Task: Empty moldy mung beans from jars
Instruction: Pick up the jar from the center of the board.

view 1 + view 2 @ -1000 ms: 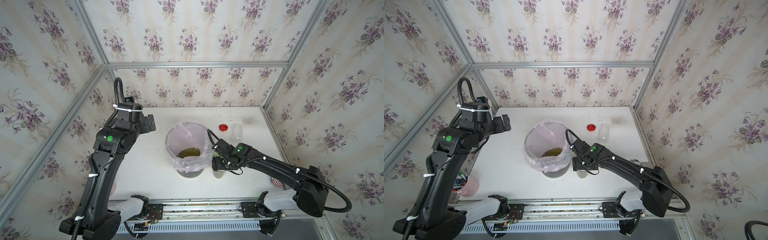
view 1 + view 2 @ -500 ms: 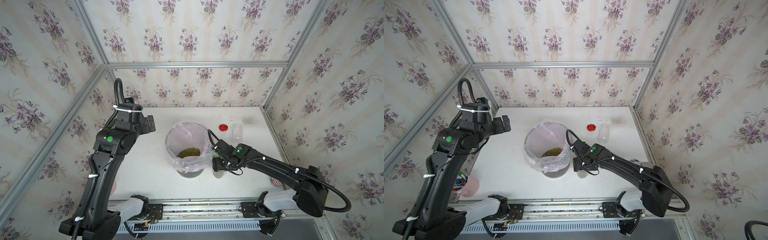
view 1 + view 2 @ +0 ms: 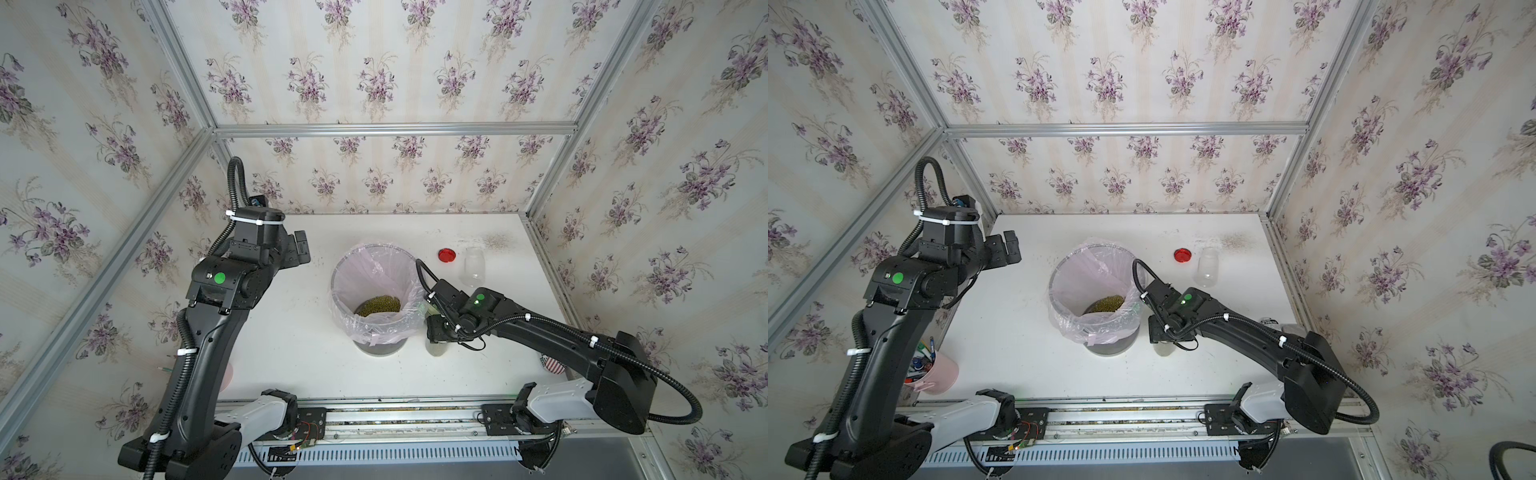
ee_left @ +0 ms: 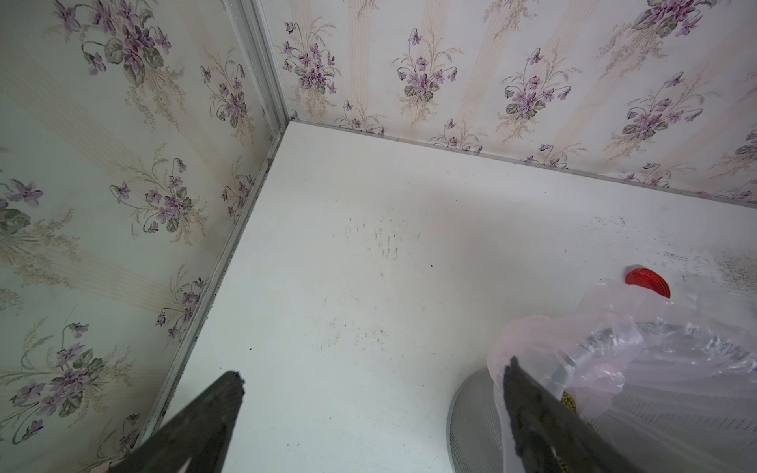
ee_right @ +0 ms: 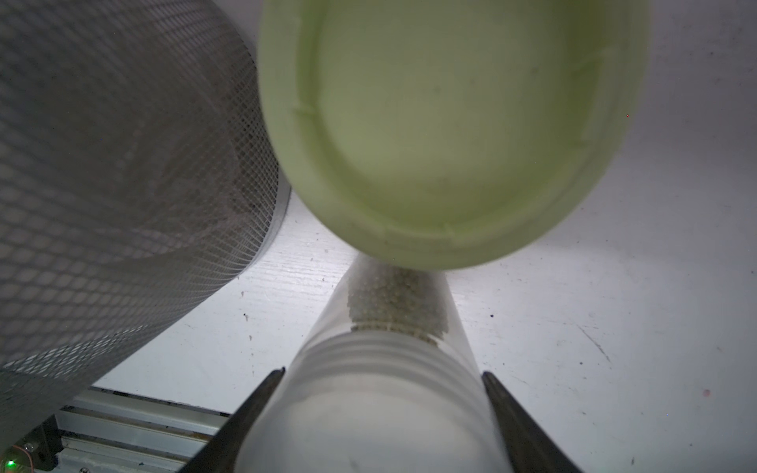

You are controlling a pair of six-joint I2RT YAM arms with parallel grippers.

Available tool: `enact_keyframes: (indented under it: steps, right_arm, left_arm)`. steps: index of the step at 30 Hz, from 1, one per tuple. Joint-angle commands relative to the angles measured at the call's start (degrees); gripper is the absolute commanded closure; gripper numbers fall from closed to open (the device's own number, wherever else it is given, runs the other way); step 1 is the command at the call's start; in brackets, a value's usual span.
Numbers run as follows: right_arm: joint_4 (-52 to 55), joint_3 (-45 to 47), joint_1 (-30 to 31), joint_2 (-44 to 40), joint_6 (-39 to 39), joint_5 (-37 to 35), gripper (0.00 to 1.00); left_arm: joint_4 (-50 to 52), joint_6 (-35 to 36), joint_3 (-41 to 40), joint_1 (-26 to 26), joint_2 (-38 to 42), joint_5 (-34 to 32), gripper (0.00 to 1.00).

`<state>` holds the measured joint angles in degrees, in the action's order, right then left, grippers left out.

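My right gripper (image 5: 383,372) is closing on the threaded neck of a lidless clear jar (image 5: 381,426), a finger on each side. This jar (image 3: 438,351) stands on the table beside the bin, with mung beans (image 5: 393,303) inside it. A pale green lid (image 5: 450,123) faces the right wrist view with its top and hides the jar's far end. More mung beans (image 3: 378,305) lie in the pink-lined bin (image 3: 374,249). An empty jar (image 3: 473,268) and a red lid (image 3: 446,254) sit at the back right. My left gripper (image 3: 299,247) hangs open and empty, left of the bin.
A pink cup of pens (image 3: 934,370) stands at the front left by the left arm. A small can (image 3: 1271,322) sits by the right wall behind the right arm. The bin's mesh wall (image 4: 471,409) is close to my right gripper's finger.
The right gripper's jaws have narrowed onto the jar beside the bin. Both arms have stayed where they were, and the left gripper is unchanged.
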<state>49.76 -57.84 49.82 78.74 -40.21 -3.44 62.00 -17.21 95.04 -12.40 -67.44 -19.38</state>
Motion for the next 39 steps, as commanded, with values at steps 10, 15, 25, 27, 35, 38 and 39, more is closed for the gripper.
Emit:
enact_keyframes:
  steps: [10, 15, 25, 27, 35, 38, 39]
  right_arm:
    - [0.3, 0.84, 0.1, -0.95, -0.31, -0.16, 0.36]
    - [0.76, 1.1, 0.06, -1.63, -0.49, -0.5, 0.37]
    - [2.38, 1.46, 0.06, -2.98, -0.67, -1.47, 0.39]
    - [2.75, 1.51, 0.02, -3.14, -0.73, -1.63, 0.39]
    - [4.5, 0.37, -0.51, -4.79, 0.1, -1.29, 0.4]
    - [5.52, -0.78, -0.77, -5.5, 0.79, -1.08, 0.4]
    - [5.92, -1.13, -0.79, -5.67, 1.0, -0.97, 0.4]
  left_arm:
    - [0.14, -0.98, 0.4, 0.1, -0.41, -0.22, 0.0]
    - [0.14, -1.08, 0.51, 0.1, -0.41, -0.12, 0.0]
    - [0.12, -1.42, 0.67, 0.1, -0.42, -0.14, 0.0]
    - [0.08, -1.5, 0.67, 0.1, -0.41, -0.14, 0.0]
    - [-0.12, -1.5, 0.91, 0.1, -0.15, -0.23, 0.0]
    - [-0.78, -1.33, 1.02, 0.1, 0.41, 0.56, 0.0]
    - [-1.04, -1.53, 0.93, 0.1, 0.7, 0.57, 0.0]
